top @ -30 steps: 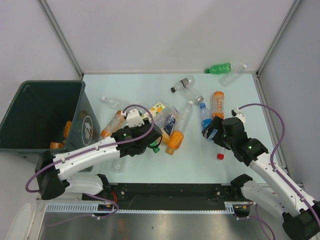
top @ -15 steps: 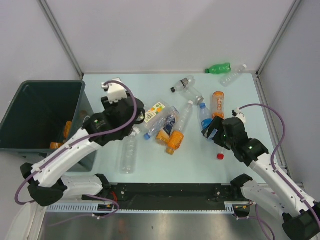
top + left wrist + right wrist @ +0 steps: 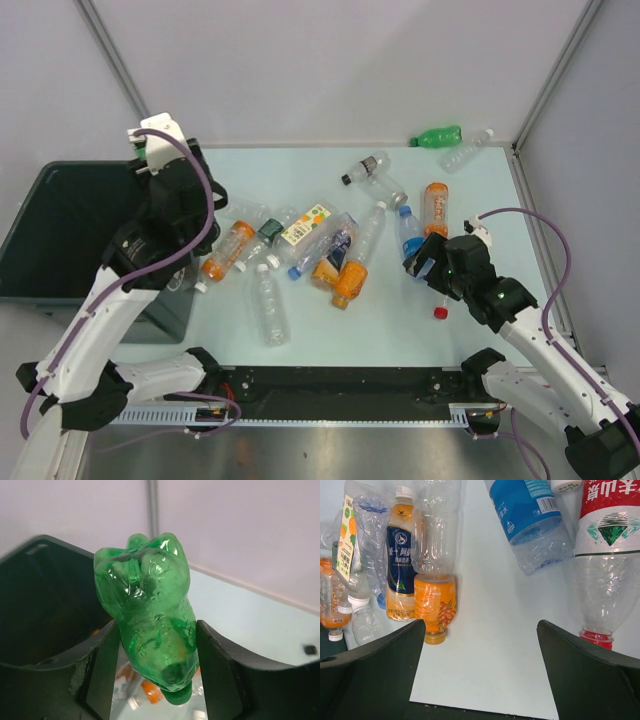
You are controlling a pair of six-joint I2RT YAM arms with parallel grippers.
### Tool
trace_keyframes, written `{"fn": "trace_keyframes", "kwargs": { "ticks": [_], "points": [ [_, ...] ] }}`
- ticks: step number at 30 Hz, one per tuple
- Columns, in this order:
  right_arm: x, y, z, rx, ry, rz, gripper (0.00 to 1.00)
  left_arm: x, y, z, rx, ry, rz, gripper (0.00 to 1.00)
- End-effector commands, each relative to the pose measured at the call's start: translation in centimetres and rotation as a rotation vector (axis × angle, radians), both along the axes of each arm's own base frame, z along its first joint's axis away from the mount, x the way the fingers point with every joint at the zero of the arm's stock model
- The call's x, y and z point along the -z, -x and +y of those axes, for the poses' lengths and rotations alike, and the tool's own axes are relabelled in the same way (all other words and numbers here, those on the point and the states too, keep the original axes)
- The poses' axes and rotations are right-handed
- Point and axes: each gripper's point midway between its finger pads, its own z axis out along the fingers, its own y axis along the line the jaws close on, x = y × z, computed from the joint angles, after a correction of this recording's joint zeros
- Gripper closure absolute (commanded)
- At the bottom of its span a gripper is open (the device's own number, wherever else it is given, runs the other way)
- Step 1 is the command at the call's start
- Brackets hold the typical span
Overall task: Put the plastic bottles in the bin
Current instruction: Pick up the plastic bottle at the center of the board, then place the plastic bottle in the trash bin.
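Note:
My left gripper [image 3: 172,205] is shut on a crushed green bottle [image 3: 145,605], held cap-down between the fingers above the right rim of the dark bin [image 3: 60,175]. The bin's wall also shows in the left wrist view [image 3: 35,670]. Several bottles lie in a pile mid-table [image 3: 330,245], with an orange one [image 3: 349,283] and a clear one [image 3: 269,312] nearer. My right gripper [image 3: 425,262] is open and empty over bare table. In the right wrist view [image 3: 480,630] it sits between the orange bottle [image 3: 435,607] and a red-capped bottle [image 3: 605,570].
A blue-labelled bottle [image 3: 408,232] and an orange bottle [image 3: 436,208] lie just beyond the right gripper. A green bottle [image 3: 436,135] and a clear one [image 3: 467,150] lie at the far right edge. A black-capped clear bottle [image 3: 365,168] lies at the far middle.
My left arm has swung from the pile to the left and back, carrying the green bottle over the bin's rim. Bottles in the pile have shifted. The right arm has not moved.

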Motion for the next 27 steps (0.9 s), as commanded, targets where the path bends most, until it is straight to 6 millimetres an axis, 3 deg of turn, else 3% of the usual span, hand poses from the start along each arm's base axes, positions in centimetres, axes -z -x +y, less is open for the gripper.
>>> {"fn": "trace_keyframes", "kwargs": {
  "ticks": [1, 5, 8, 17, 20, 24, 27],
  "points": [
    [-0.4, -0.4, 0.0, 0.012, -0.013, -0.017, 0.0, -4.5, 3.3, 5.6, -0.199, -0.037, -0.092, 0.5],
    [-0.4, -0.6, 0.2, 0.005, -0.016, -0.021, 0.0, -6.8, 6.6, 9.4, -0.356, -0.07, -0.119, 0.47],
    [-0.4, -0.7, 0.6, -0.006, -0.025, -0.019, 0.0, -7.1, 8.2, 11.3, -0.42, -0.065, -0.135, 0.46],
    [-0.6, -0.9, 1.0, -0.018, -0.044, -0.021, 0.0, -4.8, 8.1, 12.4, -0.502, -0.144, -0.044, 0.41],
    [-0.5, -0.8, 0.8, -0.017, -0.041, -0.021, 0.0, -3.9, 7.9, 12.6, -0.522, -0.166, -0.018, 0.34],
    [-0.4, -0.7, 0.6, -0.013, -0.035, -0.016, 0.0, -2.6, 7.1, 12.7, -0.539, -0.206, 0.034, 0.02],
    [-0.4, -0.7, 0.6, -0.014, -0.036, -0.014, 0.01, -1.8, 6.3, 12.4, -0.52, -0.223, 0.059, 0.0]
  ]
}}
